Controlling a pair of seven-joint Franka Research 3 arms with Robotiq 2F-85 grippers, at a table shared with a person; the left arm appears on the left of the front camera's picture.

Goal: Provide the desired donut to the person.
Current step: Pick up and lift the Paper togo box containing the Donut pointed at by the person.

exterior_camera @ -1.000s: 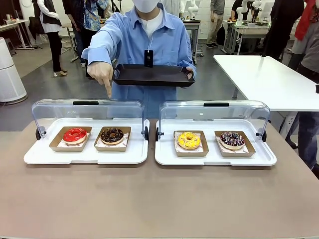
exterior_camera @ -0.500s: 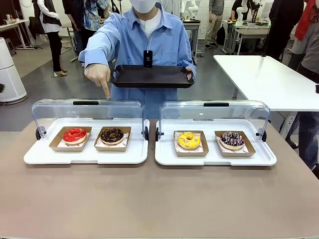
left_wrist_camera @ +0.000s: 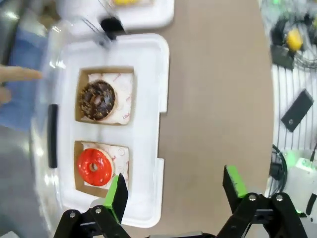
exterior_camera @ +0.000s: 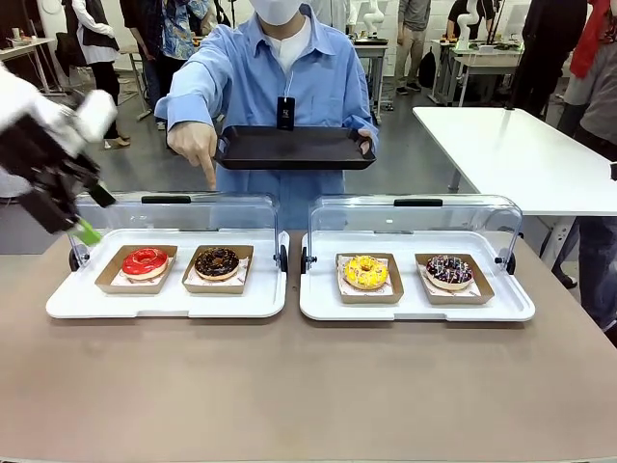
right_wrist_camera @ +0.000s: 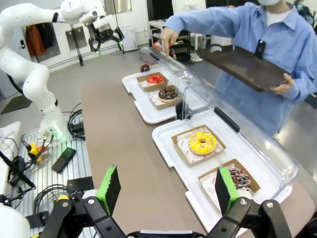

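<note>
Brown tabletop (exterior_camera: 308, 386) lies bare along the robot's side, and the right gripper (right_wrist_camera: 166, 191), black with green pads, hangs over that near edge with its jaws spread wide and nothing between them. Farther in, two white plastic trays sit side by side, each with a clear domed lid tipped up at the back. In the left tray (exterior_camera: 164, 301) a red-glazed donut (exterior_camera: 145, 261) and a chocolate donut (exterior_camera: 217, 261) with a crumbly topping each lie in a brown card tray. In the right tray (exterior_camera: 415, 307) a yellow-iced donut (exterior_camera: 365, 271) and a dark sprinkled donut (exterior_camera: 449, 270) lie the same way. The left gripper (exterior_camera: 92, 214) hovers above the outer end of the left tray, near the red-glazed donut, its jaws likewise apart and empty. Beyond the trays stands the person (exterior_camera: 280, 77) in a light blue shirt, holding a flat black serving tray (exterior_camera: 294, 148) level in one hand (exterior_camera: 366, 143). The other hand (exterior_camera: 193, 145) points an index finger down over the left lid (exterior_camera: 174, 212), in line with the chocolate donut. Whether the fingertip touches the lid cannot be told.
</note>
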